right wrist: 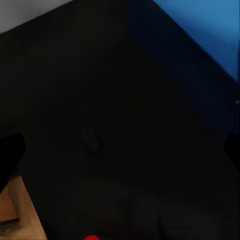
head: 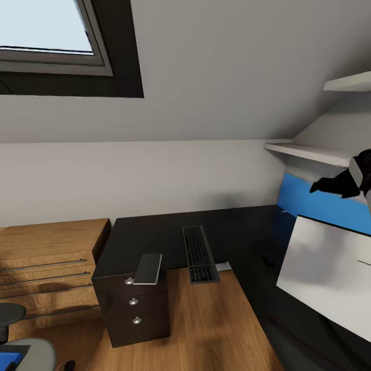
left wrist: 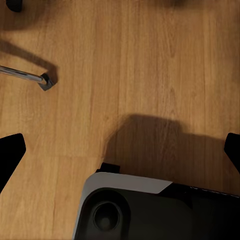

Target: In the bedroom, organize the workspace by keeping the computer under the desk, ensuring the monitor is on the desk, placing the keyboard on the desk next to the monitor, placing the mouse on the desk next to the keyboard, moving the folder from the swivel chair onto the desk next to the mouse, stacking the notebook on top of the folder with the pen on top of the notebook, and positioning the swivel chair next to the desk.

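The keyboard (head: 200, 254) is judged light, stiff and thin, so it is best taken across its short width near one end, with its flat black body kept level. It is laid on the desk (head: 149, 234) with its long axis running from the wall towards the room, and its near end appears to overhang the desk edge; the mouse (head: 268, 259) is seen nearby to its right. The right gripper (right wrist: 120, 150) is held spread wide and empty above the desk, and the left gripper (left wrist: 120, 150) is likewise spread and empty over the wooden floor (left wrist: 125, 60).
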{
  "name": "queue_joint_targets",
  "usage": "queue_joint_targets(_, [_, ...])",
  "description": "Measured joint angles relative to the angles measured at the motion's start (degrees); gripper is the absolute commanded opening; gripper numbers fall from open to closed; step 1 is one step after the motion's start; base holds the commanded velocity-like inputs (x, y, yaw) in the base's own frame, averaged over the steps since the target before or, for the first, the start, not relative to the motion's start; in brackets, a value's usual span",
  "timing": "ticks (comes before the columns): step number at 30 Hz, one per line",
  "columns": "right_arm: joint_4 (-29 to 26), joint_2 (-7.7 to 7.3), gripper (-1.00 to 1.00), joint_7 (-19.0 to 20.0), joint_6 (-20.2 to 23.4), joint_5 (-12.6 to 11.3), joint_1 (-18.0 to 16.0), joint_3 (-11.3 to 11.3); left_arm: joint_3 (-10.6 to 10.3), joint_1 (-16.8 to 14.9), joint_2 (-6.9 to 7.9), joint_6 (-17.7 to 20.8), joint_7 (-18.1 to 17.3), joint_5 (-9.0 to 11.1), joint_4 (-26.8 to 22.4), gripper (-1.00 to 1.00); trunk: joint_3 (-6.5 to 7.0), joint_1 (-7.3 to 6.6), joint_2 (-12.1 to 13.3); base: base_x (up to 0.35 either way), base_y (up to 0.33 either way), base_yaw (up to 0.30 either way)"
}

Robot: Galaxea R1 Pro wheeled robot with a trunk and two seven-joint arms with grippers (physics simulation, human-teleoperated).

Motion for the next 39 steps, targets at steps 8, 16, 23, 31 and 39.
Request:
queue_joint_targets(8, [3.2,-0.09,1.0,0.0,0.0,3.7,0.4,0.7,0.0,0.0,0.02,0.0,0.0,0.0,0.0,1.0,0.0,0.0,0.0,0.002,0.0,0.0])
queue_joint_targets(16, [3.8,-0.76,1.0,0.0,0.0,4.1,0.4,0.8,0.0,0.0,-0.04,0.0,0.0,0.0,0.0,1.0,0.0,0.0,0.0,0.0,0.0,0.0])
queue_joint_targets(23, [5.2,-1.03,1.0,0.0,-0.1,4.2,0.4,0.8,0.0,0.0,0.02,0.0,0.0,0.0,0.0,1.0,0.0,0.0,0.0,0.0,0.0,0.0])
queue_joint_targets(31, [8.1,-1.09,1.0,0.1,-1.7,4.3,0.5,0.8,0.0,0.0,-0.02,0.0,0.0,0.0,0.0,1.0,0.0,-0.02,0.0,0.075,0.0,0.0])
queue_joint_targets(39, [10.9,-1.18,1.0,0.1,-3.5,4.6,0.7,0.7,0.0,0.0,0.0,0.0,0.0,0.1,0.0,1.0,0.0,-0.01,0.0,0.118,0.0,0.0])
